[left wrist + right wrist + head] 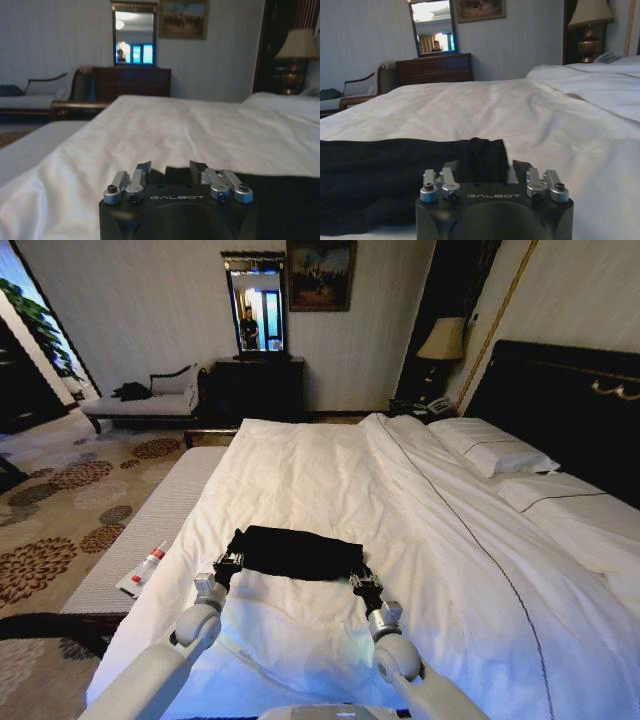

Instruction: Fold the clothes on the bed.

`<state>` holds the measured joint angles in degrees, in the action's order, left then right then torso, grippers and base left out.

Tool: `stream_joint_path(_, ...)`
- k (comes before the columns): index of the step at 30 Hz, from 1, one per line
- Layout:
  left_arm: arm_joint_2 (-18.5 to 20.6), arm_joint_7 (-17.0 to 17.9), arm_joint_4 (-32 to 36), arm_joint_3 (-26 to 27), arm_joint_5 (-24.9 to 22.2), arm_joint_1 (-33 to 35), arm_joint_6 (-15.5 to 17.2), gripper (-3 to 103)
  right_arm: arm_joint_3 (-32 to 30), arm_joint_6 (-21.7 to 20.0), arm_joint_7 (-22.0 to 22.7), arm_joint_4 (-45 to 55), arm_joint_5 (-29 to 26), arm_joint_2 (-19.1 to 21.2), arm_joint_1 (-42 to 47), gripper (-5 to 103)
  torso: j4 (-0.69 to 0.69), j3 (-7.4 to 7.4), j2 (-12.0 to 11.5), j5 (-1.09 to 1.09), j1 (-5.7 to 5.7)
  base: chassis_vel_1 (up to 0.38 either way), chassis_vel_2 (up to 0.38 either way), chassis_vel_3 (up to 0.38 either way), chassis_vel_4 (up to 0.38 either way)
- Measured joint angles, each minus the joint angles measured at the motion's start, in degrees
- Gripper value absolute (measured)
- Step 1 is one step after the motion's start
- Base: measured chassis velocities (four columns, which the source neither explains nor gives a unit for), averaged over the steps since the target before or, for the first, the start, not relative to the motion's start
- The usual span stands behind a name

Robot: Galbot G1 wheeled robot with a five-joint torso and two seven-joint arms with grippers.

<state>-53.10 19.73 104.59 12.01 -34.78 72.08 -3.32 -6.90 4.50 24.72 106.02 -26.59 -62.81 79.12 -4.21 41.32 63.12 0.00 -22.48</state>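
Note:
The clothes (295, 552) lie as a flat black strip across the near part of the bed (330, 470), on its white duvet. My left gripper (228, 565) is at the strip's near left corner and my right gripper (362, 580) at its near right corner. In the left wrist view the left gripper (170, 170) stands open, with the black fabric (280, 195) just ahead of its fingertips. In the right wrist view the right gripper (486, 170) is open too, and a raised fold of the clothes (480, 155) sits between its fingers.
A grey bench (150, 530) runs along the bed's left side with a small tube (145, 568) on it. Pillows (495, 445) and a dark headboard (560, 390) are at the right. A chaise longue (150, 400) and a dresser (255, 385) stand at the far wall.

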Motion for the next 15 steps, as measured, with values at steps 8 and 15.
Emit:
stream_joint_path(8, -2.82, -2.10, 4.17, 7.48, 5.34, 9.72, -2.23, 77, -6.99, 0.14, -0.91, 4.65, 0.81, -2.47, 6.17, 91, 0.02, 0.00, 0.00, -0.01, 0.00, 0.000, 0.000, 0.000, 0.000)
stream_joint_path(15, -7.00, -6.63, 7.44, 12.75, 14.20, 19.00, -6.58, 99, -11.80, -0.93, -1.15, 9.50, -0.29, -5.71, 10.30, 100, 0.01, 0.00, 0.00, -0.01, 0.01, 0.000, 0.000, 0.000, 0.000)
